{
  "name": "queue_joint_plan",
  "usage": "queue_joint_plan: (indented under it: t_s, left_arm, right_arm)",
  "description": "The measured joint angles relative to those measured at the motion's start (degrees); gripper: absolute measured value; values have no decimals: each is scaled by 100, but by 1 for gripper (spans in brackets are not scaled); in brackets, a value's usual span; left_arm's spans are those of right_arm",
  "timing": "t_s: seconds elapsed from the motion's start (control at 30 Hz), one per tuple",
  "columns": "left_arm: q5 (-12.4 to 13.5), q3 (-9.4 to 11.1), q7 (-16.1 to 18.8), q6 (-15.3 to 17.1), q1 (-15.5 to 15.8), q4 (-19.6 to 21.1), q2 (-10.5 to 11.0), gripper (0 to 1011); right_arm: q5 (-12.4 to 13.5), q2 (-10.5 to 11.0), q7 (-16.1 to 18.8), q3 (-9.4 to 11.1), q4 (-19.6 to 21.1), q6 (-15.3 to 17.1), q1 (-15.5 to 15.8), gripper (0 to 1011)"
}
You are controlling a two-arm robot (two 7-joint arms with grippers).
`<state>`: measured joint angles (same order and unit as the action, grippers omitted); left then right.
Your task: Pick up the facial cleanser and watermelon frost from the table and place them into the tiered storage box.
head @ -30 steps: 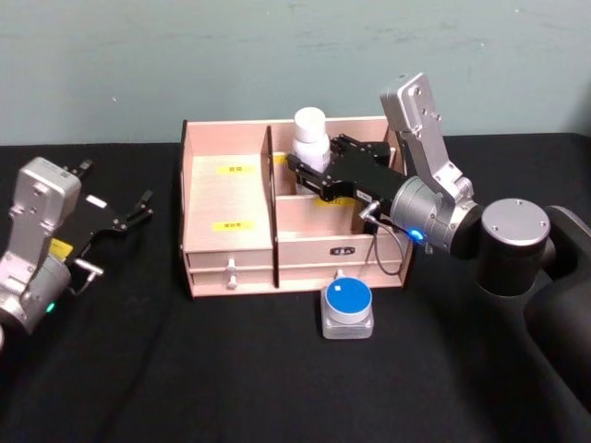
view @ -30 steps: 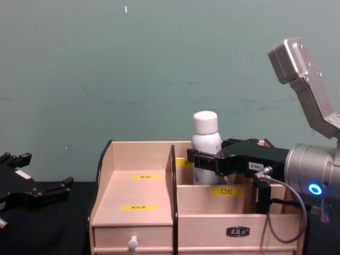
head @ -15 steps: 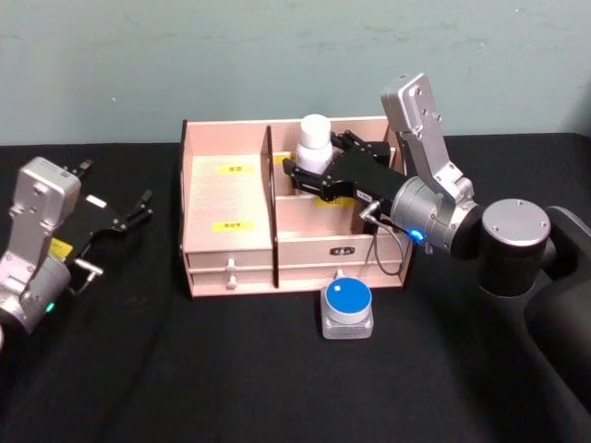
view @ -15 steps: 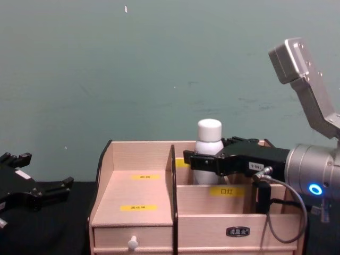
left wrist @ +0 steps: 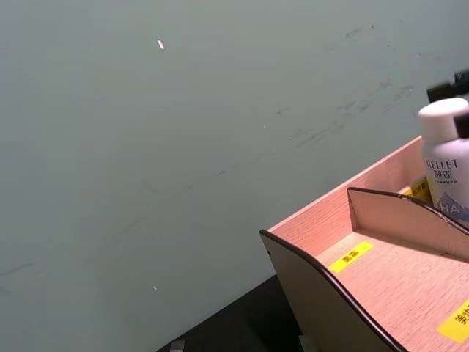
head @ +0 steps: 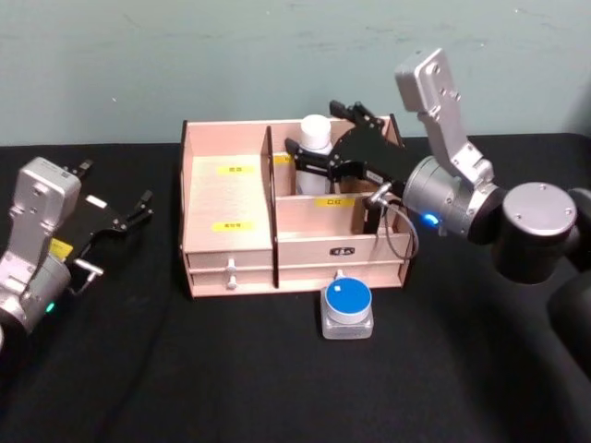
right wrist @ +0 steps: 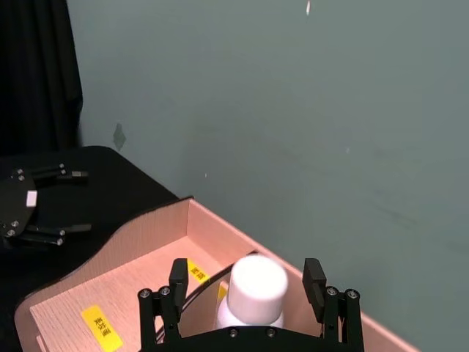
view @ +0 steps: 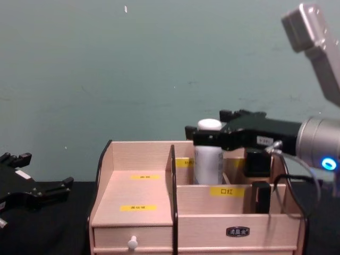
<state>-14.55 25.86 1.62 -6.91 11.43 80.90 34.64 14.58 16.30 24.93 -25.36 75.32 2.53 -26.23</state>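
Note:
The facial cleanser (head: 316, 140), a white bottle with a white cap, stands upright in the back compartment of the tiered storage box (head: 229, 198), right of the tall divider. My right gripper (head: 312, 127) hovers at cap height, open. In the right wrist view its fingers (right wrist: 178, 282) stand clear on both sides of the cap (right wrist: 256, 284). The chest view shows a gripper finger in front of the cap. The watermelon frost (head: 347, 308), a small clear jar with a blue lid, sits on the table just in front of the box. My left gripper (head: 120, 218) rests open at the far left.
The box (view: 133, 196) has a stepped left section with yellow labels, a lower front compartment and a white-knobbed drawer (head: 231, 269). The black table (head: 231, 369) stretches in front, with a green wall behind. The left wrist view shows the box's dark curved side (left wrist: 322, 286) and the bottle (left wrist: 447, 165).
The right gripper lowered the bottle into the back compartment, let go of it and rose to cap height. The bottle now stands free. The left arm has not moved.

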Motion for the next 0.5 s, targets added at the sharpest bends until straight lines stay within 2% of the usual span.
queue_joint_plan:
  t_s: [0.07, 0.17, 0.27, 0.4, 0.5]
  left_arm:
    - [0, 0, 0, 0, 0, 0, 0, 1001]
    - [0, 0, 0, 0, 0, 0, 0, 1001]
    - [0, 0, 0, 0, 0, 0, 0, 1001]
    - [0, 0, 0, 0, 0, 0, 0, 1001]
    - [0, 0, 0, 0, 0, 0, 0, 1001]
  right_arm:
    - [-12, 59, -20, 21, 164, 66, 35, 1000]
    - [-19, 267, -52, 101, 705, 297, 184, 1000]
    - [16, 412, -56, 166, 1038, 441, 310, 1000]
    - [160, 716, -60, 335, 1705, 657, 642, 1000]
    - [262, 856, -60, 427, 1982, 714, 846, 1000]
